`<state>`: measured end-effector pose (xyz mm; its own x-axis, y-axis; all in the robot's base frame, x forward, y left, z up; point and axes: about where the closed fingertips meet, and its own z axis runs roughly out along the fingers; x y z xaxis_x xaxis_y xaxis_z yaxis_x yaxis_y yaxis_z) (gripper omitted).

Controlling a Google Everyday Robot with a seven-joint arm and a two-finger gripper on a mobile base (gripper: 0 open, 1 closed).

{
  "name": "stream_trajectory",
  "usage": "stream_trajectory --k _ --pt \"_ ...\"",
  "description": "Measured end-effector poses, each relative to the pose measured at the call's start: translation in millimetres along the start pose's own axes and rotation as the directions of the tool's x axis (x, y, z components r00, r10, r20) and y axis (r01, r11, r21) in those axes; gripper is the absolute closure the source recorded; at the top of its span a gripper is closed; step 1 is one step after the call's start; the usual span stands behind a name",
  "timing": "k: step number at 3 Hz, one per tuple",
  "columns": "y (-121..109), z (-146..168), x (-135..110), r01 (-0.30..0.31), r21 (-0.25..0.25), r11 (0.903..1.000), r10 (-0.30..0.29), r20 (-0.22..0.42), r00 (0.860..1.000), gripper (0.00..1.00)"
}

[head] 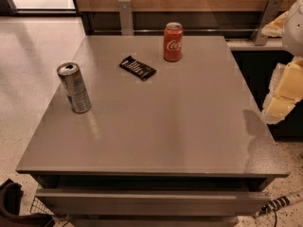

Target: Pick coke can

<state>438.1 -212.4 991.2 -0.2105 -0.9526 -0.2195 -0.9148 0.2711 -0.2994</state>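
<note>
Coke can [173,42]: upright, near far edge of bench [165,126], apart from the rest. Dark wrapped bar [137,67]: flat, nearer, left of it. Slim silver can [74,87]: upright, by left edge. Hand [284,96]: beyond right edge; open.

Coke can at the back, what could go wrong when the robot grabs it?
1. The coke can stands upright near the table's far edge, and the tool is off to the right side; a bump on the long reach could tip it.
2. The dark snack packet lies just front-left of it and might get swept.
3. The silver-and-blue can might be grabbed by mistake.
</note>
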Motion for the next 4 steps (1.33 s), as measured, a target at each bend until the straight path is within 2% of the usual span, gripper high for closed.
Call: stream_trajectory --k 1,2,3,4 --pt "-0.1 0.0 0.0 0.000 0.000 1.0000 0.000 0.000 1.000 0.00" --pt "-21.7 13.7 5.5 -0.055 0.073 0.9958 0.049 0.087 0.995 0.00" --pt "-48.9 39.5 6.7 -0.157 0.119 0.9804 0.127 0.228 0.965 0.00" --pt "-68.5 69.1 1.7 -0.273 0.117 0.9550 0.210 0.383 0.899 0.00"
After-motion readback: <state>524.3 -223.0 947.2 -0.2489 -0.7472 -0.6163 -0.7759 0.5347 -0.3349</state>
